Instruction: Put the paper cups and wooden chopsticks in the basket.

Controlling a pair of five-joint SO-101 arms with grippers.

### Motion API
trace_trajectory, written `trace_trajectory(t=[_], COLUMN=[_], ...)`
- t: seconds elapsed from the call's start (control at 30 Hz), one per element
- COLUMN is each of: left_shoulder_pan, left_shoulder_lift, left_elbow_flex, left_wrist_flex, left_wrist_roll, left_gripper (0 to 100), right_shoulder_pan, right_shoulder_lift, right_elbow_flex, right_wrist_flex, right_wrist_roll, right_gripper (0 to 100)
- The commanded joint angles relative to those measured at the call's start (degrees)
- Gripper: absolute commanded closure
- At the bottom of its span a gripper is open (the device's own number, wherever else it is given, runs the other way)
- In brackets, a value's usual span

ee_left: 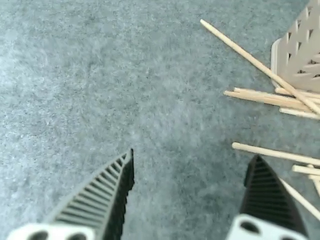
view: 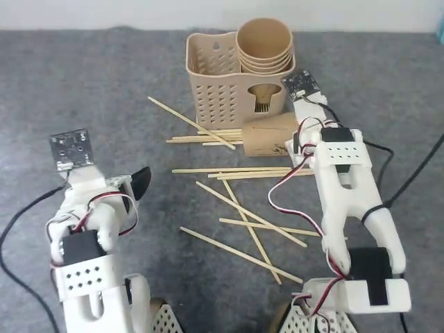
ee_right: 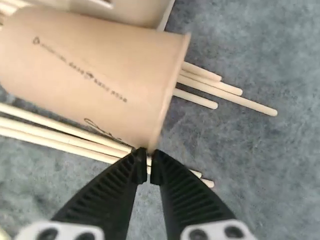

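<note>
Closely, right pincer [ee_right: 149, 162] nips the toppled paper cup [ee_right: 90, 75] — overhead, basket [view: 208, 90] alongside.

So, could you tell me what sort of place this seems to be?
Probably a robotics test bench: a left arm and a right arm stand at a table with a grey felt-like cover, with a basket of stacked paper cups and scattered wooden chopsticks.

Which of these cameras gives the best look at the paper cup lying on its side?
The right wrist view: the tipped cup lies close up, its side and rim plain. The high view shows it small, on its side before the basket. The left wrist view looks at chopsticks and a basket corner.
</note>
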Motion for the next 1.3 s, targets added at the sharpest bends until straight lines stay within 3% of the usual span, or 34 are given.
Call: trace_trajectory(t=[0.0,0.53,0.8,1.27], left_shoulder_pan=[0.5,0.5,0.5,0.5], left_shoulder_lift=[-1.1,-1.1,-1.1,-1.1], left_elbow_flex=[0.5,1.0,1.0,1.1], left_wrist_flex=[-2.0,-2.7,-2.7,-2.7], left_wrist_roll=[-0.3,-0.4,-0.4,-0.4], left_gripper=[66,66,66,66], right_shoulder_pan=[-0.8,-2.2,-2.4,-2.7], right_shoulder_lift=[-7.9,-32.4,-29.8,-14.5], right_elbow_flex=[-2.2,6.3,20.9,21.5], right_wrist_flex=[2.6,10.2,-5.0,-22.5], right_wrist_roll=[1.1,0.2,-9.2,-16.7], right_gripper=[99.0,98.7,75.2,74.7])
